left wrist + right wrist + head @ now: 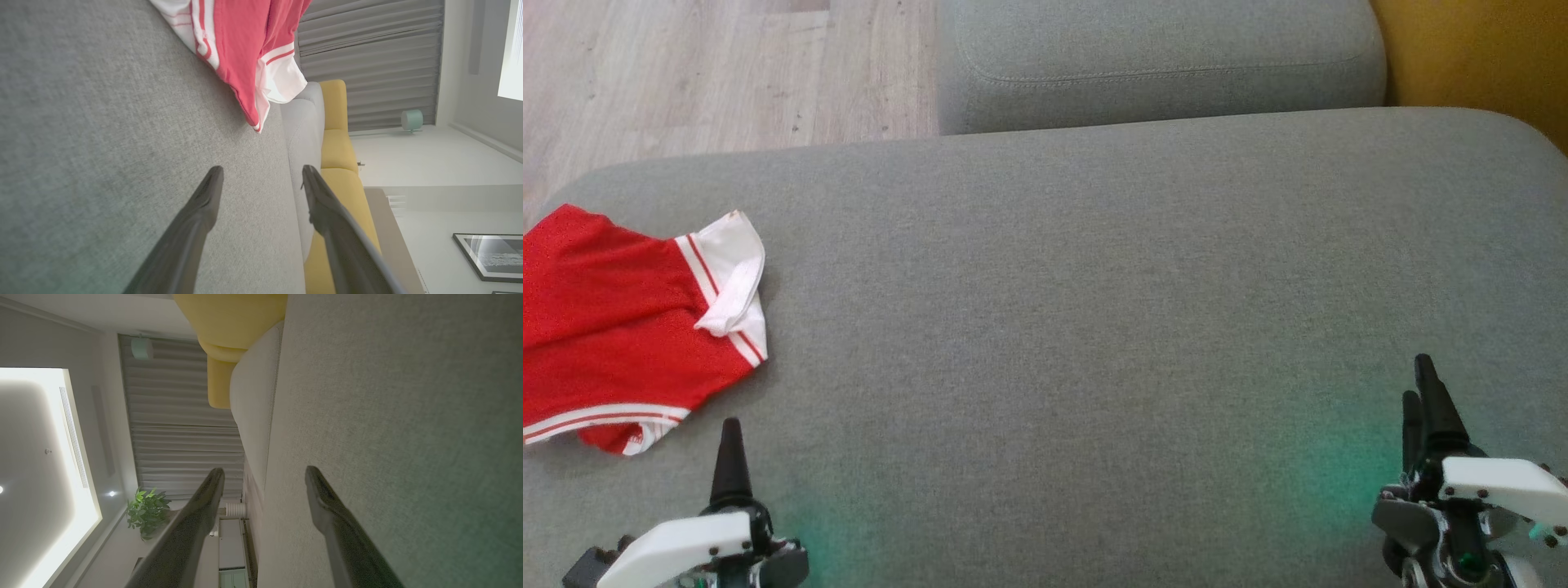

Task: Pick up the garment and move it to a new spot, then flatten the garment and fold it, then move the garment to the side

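At the far left edge of the grey sofa seat (1094,286) we see the garment (613,327), a red shirt with a white collar and white striped trim. It lies in a compact shape, and part of it runs out of the head view. The collar is turned over on top and a striped hem shows along the near side, so we judge it folded, if rather loosely.

The left fingers (730,457) hover just beside the shirt's near corner without touching it. In the left wrist view they stand wide apart with nothing between them, and the shirt lies ahead of their tips. The right fingers (1433,408) hang over the bare right part of the seat, well apart from the shirt, spread just as wide and holding nothing.

From this layout we reckon the task is at or near its end. The shirt looks folded and sits off to the side, and neither set of fingers has cloth in it. We cannot rule out the opposite reading, that this is where the shirt starts and nothing has begun. If the work is done, at most the loose near corner needs tidying.
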{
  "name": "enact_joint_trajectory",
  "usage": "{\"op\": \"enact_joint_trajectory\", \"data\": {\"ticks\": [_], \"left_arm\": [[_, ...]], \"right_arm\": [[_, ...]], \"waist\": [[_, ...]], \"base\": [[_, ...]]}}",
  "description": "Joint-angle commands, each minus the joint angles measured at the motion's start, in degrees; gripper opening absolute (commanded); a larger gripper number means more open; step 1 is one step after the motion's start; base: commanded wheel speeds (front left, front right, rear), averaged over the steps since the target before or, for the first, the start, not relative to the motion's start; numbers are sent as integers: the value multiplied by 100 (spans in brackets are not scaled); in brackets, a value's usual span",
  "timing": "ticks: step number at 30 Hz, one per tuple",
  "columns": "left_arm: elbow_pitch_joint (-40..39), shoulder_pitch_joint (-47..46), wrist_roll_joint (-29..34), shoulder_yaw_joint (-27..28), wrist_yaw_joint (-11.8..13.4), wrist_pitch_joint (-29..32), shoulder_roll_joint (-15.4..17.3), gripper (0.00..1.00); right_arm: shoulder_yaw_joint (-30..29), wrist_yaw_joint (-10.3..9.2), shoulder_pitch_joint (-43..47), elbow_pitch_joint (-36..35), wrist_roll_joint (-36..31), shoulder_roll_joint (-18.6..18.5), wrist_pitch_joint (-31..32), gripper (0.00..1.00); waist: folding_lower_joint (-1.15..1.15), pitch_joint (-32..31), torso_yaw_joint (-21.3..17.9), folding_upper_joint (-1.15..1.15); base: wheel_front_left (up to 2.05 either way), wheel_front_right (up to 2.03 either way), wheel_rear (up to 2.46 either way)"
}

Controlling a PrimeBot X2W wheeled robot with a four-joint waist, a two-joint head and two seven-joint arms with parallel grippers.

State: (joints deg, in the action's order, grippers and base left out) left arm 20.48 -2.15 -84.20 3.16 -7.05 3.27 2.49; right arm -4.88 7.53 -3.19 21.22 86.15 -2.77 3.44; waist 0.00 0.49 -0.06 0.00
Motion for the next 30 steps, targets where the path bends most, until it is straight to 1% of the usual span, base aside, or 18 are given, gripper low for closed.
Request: {"op": "enact_joint_trajectory", "data": {"ticks": [1, 17, 30], "left_arm": [[-167, -318, 133, -16, -7, -44, 72, 100], [-76, -464, 1342, -129, -12, -312, 152, 100], [-48, -520, 2403, -64, -17, -530, 142, 100]], "right_arm": [[54, -1, -364, -154, -123, -132, -47, 100], [320, -1, -603, 3, -1315, -220, -318, 100], [444, -2, -667, 17, -2277, -252, -537, 100]], "waist": [[0, 3, -1, 0], [0, 40, -6, 0], [0, 58, -22, 0]], "base": [[0, 0, 0], [0, 0, 0], [0, 0, 0]]}}
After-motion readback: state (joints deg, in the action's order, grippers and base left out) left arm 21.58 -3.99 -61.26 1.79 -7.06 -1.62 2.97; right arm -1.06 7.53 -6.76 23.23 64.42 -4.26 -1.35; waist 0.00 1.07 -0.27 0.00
